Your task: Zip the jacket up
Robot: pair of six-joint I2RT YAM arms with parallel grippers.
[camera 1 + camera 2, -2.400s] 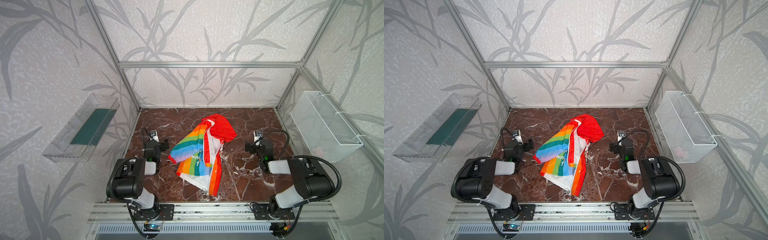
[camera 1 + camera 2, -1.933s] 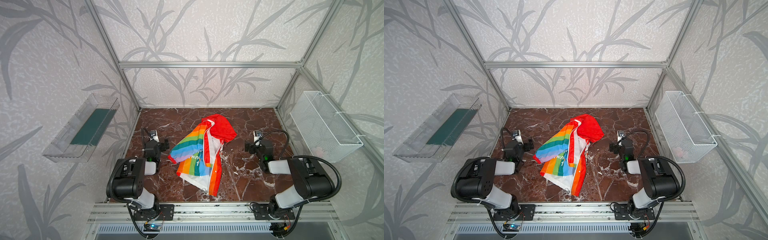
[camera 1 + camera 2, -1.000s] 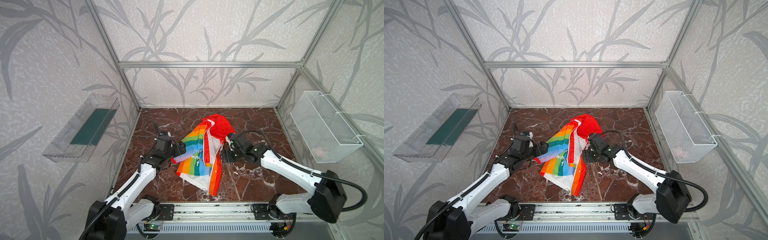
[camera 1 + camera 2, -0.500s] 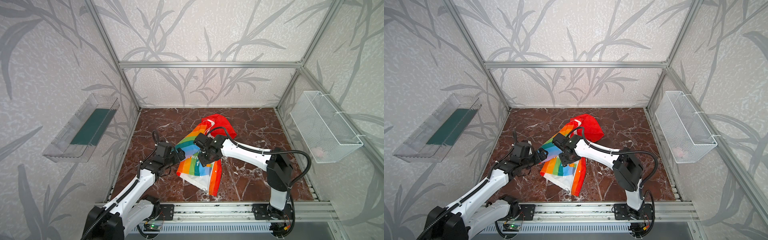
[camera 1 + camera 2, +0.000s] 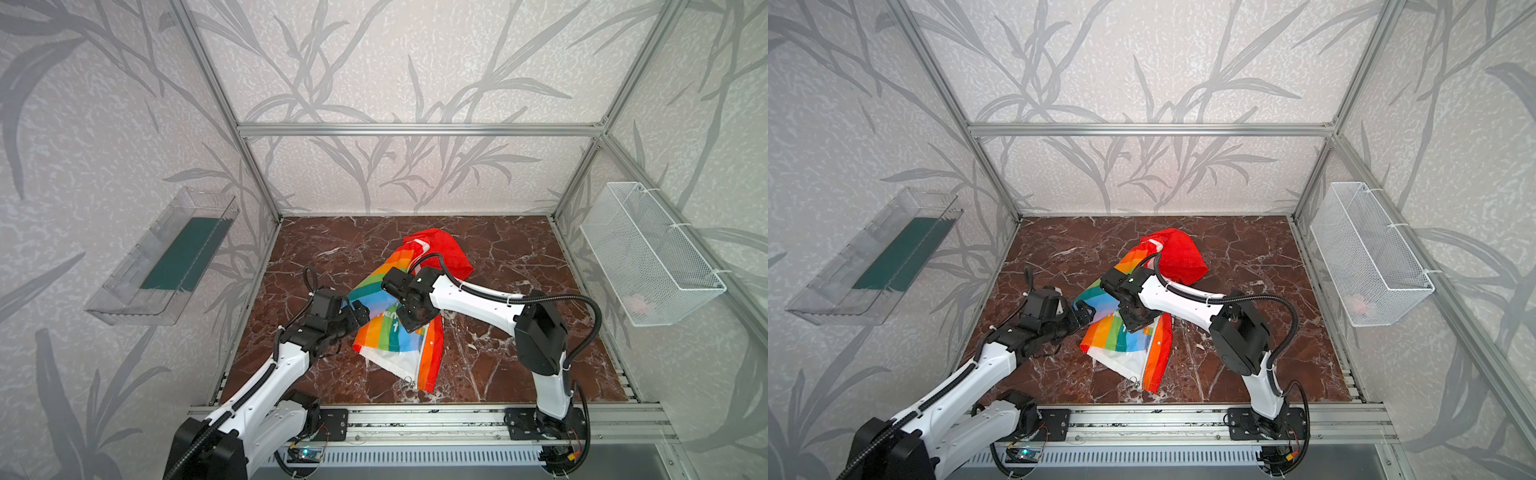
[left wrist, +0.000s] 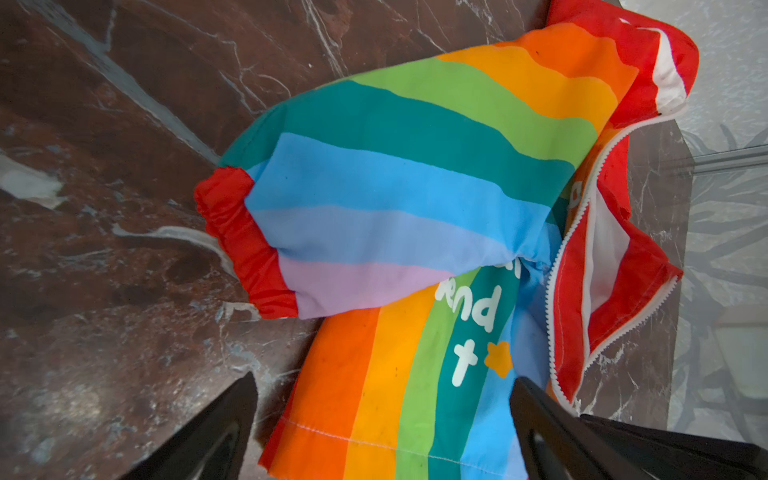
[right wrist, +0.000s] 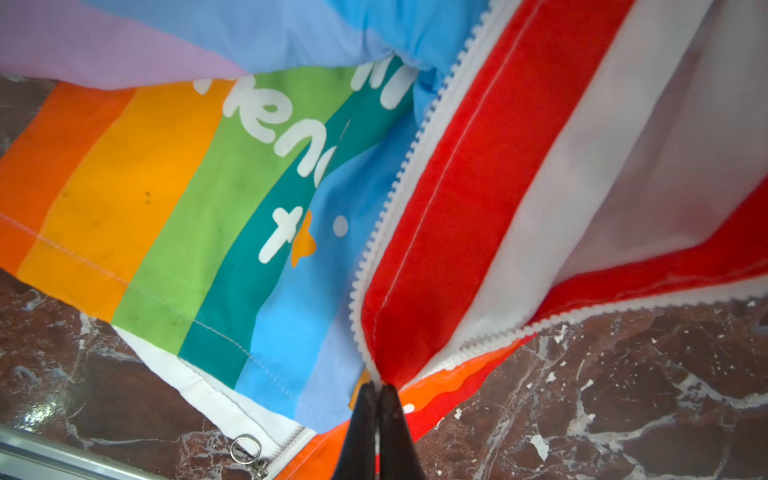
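The only writing is on the front of the thin, child-size rainbow-striped jacket [image 6: 374, 415]: white rounded letters [image 6: 473, 309] across its green and teal stripes. In the left wrist view they read "nd", after a half-hidden letter. Below stands a single "t" and a small orange star [image 6: 498, 362]. The right wrist view gives "en" [image 7: 282, 133]. The striped sleeve [image 6: 395, 187] covers the rest. In both top views the lettering is too small to read.

Rainbow-striped jacket [image 5: 388, 332], unzipped, seemingly crumpled on marble floor
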